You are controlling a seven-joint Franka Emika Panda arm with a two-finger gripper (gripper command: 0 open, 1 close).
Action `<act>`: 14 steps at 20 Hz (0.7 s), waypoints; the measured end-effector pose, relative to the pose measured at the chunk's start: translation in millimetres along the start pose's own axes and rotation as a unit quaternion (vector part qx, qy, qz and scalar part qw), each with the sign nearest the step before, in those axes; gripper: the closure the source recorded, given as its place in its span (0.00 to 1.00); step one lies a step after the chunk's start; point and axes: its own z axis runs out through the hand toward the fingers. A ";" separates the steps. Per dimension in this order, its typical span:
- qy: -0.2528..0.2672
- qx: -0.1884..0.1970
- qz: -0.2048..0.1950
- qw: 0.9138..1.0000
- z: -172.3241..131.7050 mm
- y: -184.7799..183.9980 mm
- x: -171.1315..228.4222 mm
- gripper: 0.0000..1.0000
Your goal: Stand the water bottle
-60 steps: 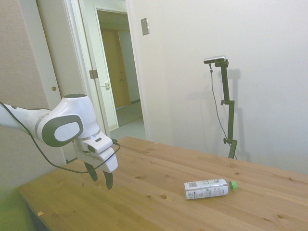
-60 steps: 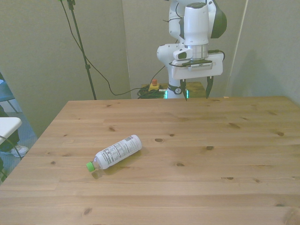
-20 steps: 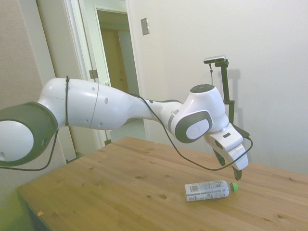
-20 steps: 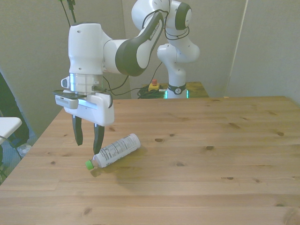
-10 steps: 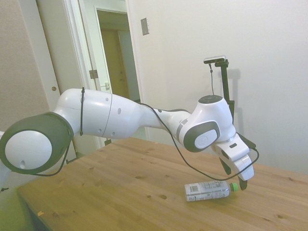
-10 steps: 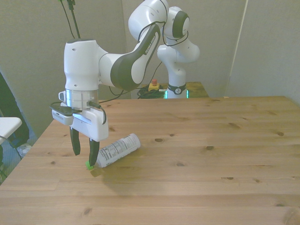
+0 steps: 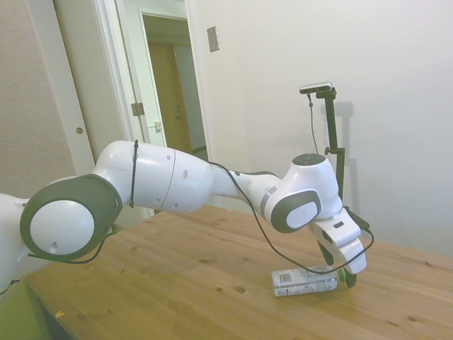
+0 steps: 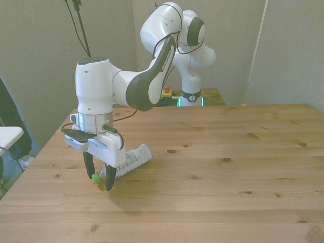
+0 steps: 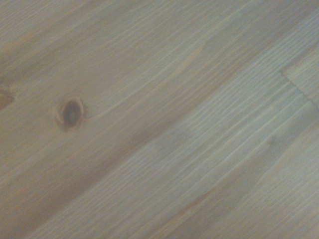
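Water bottle neck and cap behind end effector.

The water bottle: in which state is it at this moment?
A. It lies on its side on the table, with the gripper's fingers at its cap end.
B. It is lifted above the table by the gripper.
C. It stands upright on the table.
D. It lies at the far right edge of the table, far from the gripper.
A: the water bottle lies flat on the table, and the open gripper straddles its green cap end.
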 end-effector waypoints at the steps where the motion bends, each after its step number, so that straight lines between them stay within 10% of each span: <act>1: -0.001 -0.001 0.000 1.000 1.6 0.3 -0.8 1.00; 14: -0.014 -0.013 -0.001 1.000 5.0 2.3 -5.3 1.00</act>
